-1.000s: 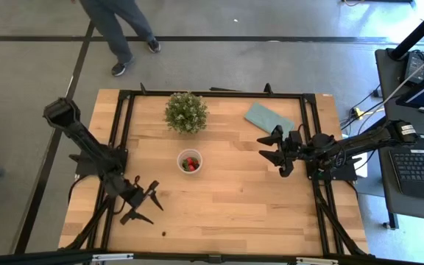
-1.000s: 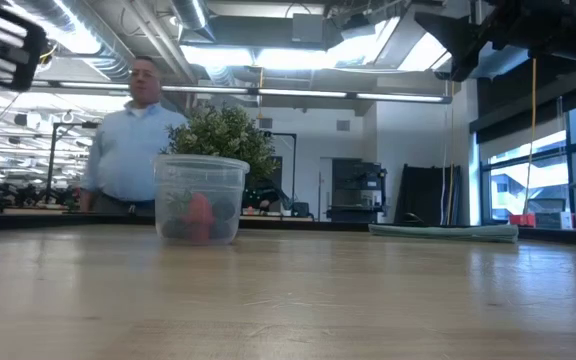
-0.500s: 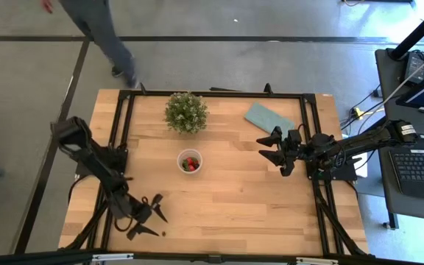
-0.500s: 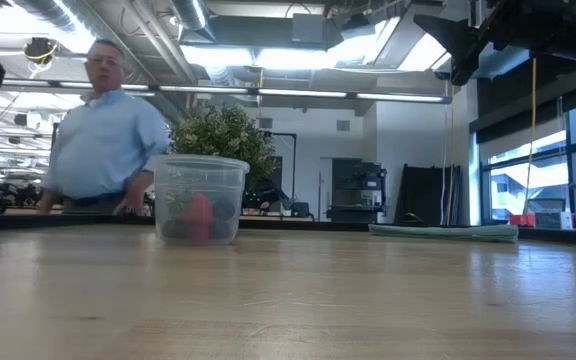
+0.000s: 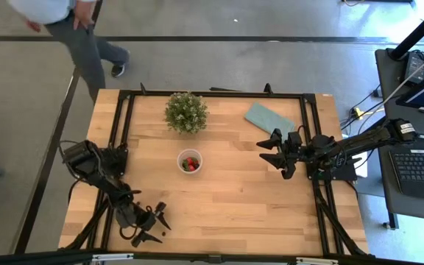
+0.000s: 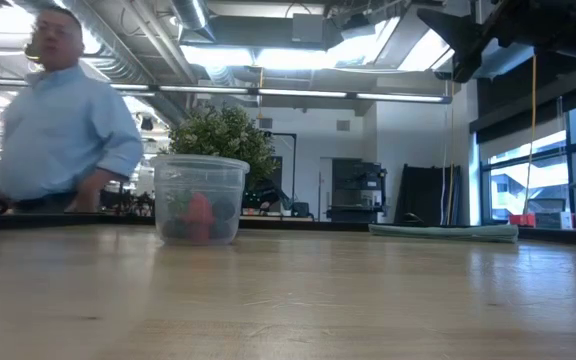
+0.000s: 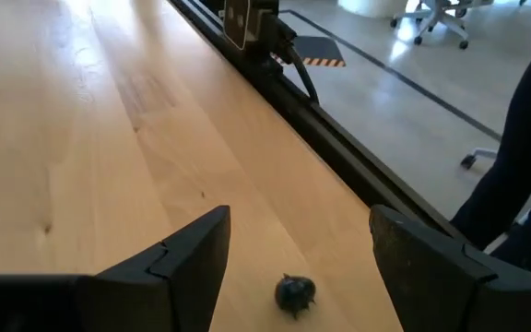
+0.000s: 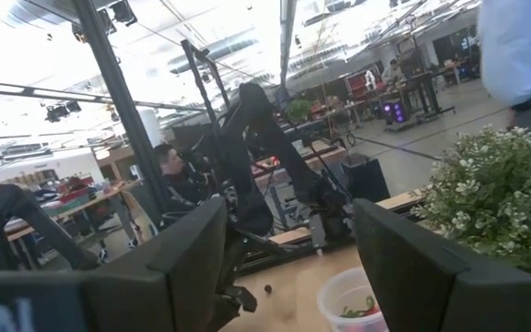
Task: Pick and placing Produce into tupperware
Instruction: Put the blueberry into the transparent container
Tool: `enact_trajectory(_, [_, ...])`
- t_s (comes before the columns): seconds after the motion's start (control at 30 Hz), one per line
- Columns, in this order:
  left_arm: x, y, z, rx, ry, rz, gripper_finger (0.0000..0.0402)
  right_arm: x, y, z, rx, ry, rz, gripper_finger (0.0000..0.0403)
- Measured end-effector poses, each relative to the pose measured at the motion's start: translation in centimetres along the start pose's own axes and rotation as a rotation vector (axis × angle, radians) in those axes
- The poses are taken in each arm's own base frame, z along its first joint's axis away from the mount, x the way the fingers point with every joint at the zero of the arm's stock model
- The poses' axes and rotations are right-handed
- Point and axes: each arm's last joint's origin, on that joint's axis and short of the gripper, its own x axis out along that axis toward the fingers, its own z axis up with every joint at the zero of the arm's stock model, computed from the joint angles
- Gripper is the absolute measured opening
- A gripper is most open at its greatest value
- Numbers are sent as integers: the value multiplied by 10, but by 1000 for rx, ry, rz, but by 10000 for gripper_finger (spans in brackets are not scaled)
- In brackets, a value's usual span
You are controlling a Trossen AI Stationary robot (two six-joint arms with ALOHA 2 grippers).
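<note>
Blackberry (image 7: 294,294): we see it loose on the table's (image 5: 234,199) near-left edge, between our spread left gripper's (image 5: 152,225) fingers, untouched. Strawberries (image 5: 190,163) lie in the tupperware (image 5: 190,160) mid-table, by the potted plant (image 5: 185,112). Our right gripper (image 5: 276,154) hovers released, far right.

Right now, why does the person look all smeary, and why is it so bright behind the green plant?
Low view: the person in the light blue shirt is blurred from walking, and the ceiling strip lights glare white behind the bushy green potted plant. Right wrist view: the room's far side is washed out bright. Left wrist view: the small dark round berry is sharp.
</note>
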Motion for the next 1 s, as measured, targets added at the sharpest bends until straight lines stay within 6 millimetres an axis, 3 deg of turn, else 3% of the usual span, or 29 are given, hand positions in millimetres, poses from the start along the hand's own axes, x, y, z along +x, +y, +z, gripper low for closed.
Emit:
enact_trajectory(0.53, [5,1,-23,-25,53,56,251,0,1,-1,-1,3,7,239])
enact_trajectory(1.0, [5,-2,-24,-55,49,51,251,0,1,-1,2,5,5,239])
